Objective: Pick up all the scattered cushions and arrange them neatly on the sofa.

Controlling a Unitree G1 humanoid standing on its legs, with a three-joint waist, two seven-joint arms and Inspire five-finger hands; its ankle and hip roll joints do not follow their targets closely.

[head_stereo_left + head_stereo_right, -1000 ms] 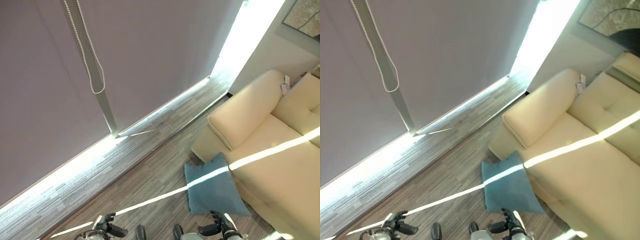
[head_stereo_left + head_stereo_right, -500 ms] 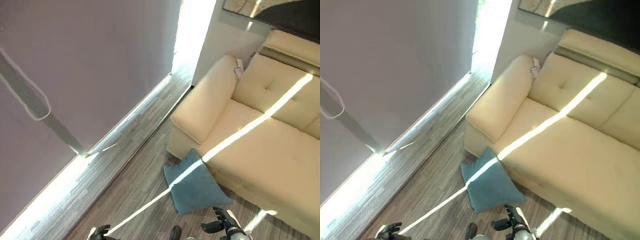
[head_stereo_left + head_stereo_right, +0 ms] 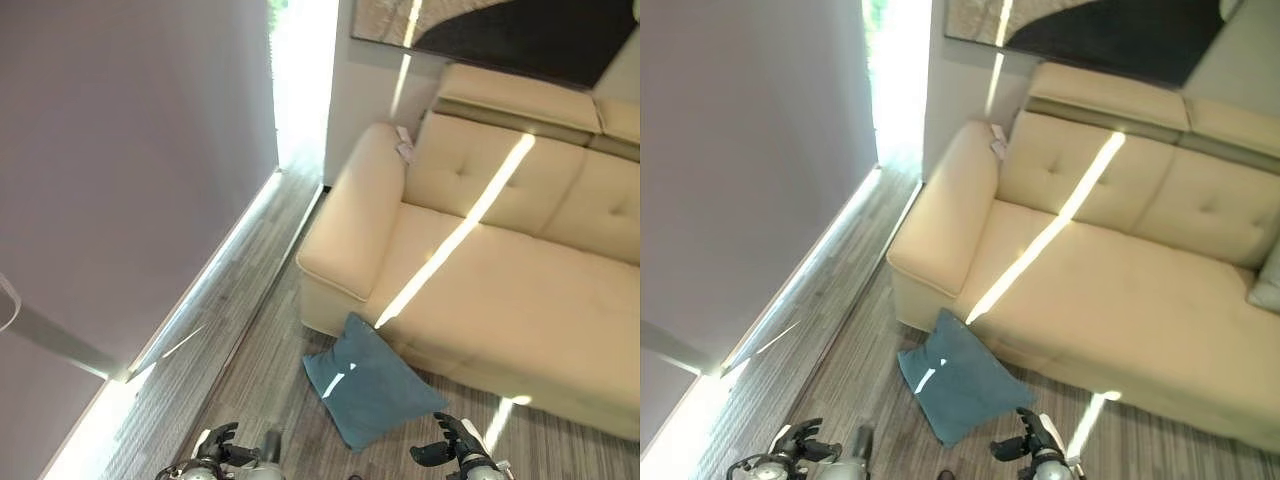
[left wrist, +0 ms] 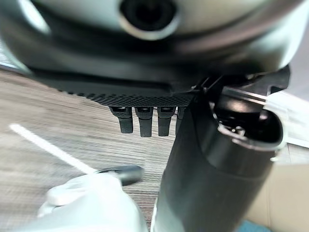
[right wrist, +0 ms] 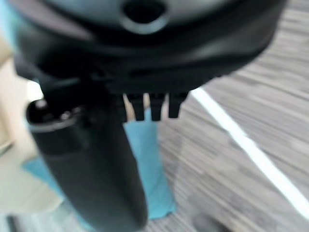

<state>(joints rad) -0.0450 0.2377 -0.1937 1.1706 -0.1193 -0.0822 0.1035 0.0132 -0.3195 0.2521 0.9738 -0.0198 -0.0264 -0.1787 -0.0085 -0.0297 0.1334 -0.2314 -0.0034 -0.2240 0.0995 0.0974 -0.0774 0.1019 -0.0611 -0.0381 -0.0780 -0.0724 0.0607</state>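
The sofa [image 3: 1110, 290] is running off the right edge of both eye views, so its far end is not showing. A pale cushion [image 3: 1268, 280] on the seat is being cut by that same edge. The wall picture [image 3: 480, 30] is being cropped by the top edge. The left hand [image 3: 215, 452] and right hand [image 3: 450, 455] are sitting at the bottom edge, partly cut off. The blue cushion [image 5: 149, 164] is appearing blurred behind the right thumb.

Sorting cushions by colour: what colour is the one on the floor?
Teal blue cushion, plain, clearest in the left eye view.
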